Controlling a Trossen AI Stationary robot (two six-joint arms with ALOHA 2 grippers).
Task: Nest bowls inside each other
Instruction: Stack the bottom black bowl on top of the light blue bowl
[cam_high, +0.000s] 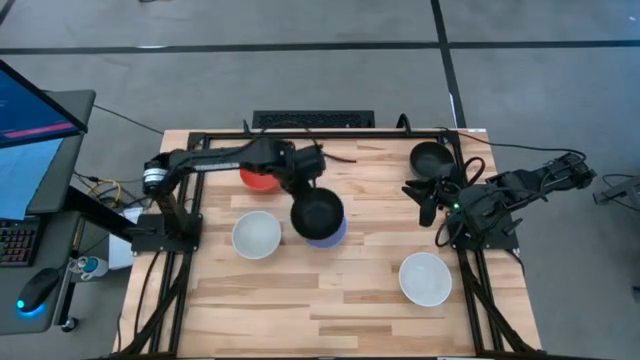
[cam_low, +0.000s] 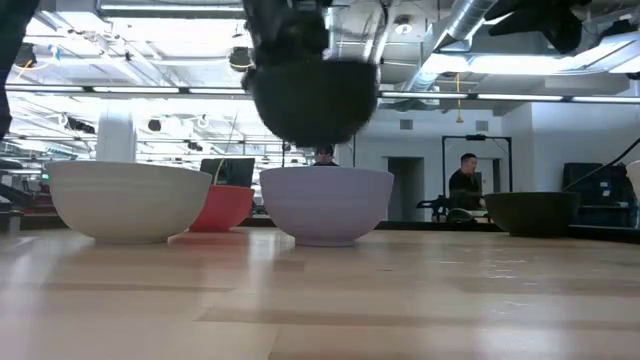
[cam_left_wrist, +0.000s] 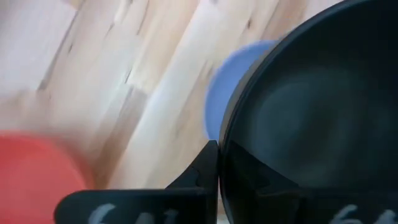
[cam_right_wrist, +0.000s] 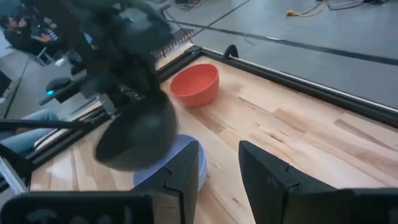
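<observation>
My left gripper (cam_high: 299, 190) is shut on a black bowl (cam_high: 318, 213) and holds it in the air just above the pale blue bowl (cam_high: 330, 236), which stands on its base at mid-table. The low view shows the black bowl (cam_low: 313, 100) clear of the blue bowl (cam_low: 325, 205). A red bowl (cam_high: 256, 179) sits behind them. One white bowl (cam_high: 256, 235) stands to the left, and another white bowl (cam_high: 425, 278) at the near right. A second black bowl (cam_high: 431, 157) stands at the far right. My right gripper (cam_right_wrist: 227, 180) is open, waiting near the right edge. My left gripper holds the black bowl by its rim (cam_left_wrist: 219, 163) on the far-left side. One finger (cam_left_wrist: 198, 177) is outside the wall and the other inside. The fingers come from above, slanting from the table's far left. The bowl hangs lifted clear, slightly tilted, over the blue bowl.
A black metal frame (cam_high: 455, 135) runs round the wooden table (cam_high: 340, 310). A keyboard (cam_high: 313, 119) lies beyond the far edge and a monitor (cam_high: 30, 110) stands off to the left. People (cam_low: 463, 180) show in the room behind.
</observation>
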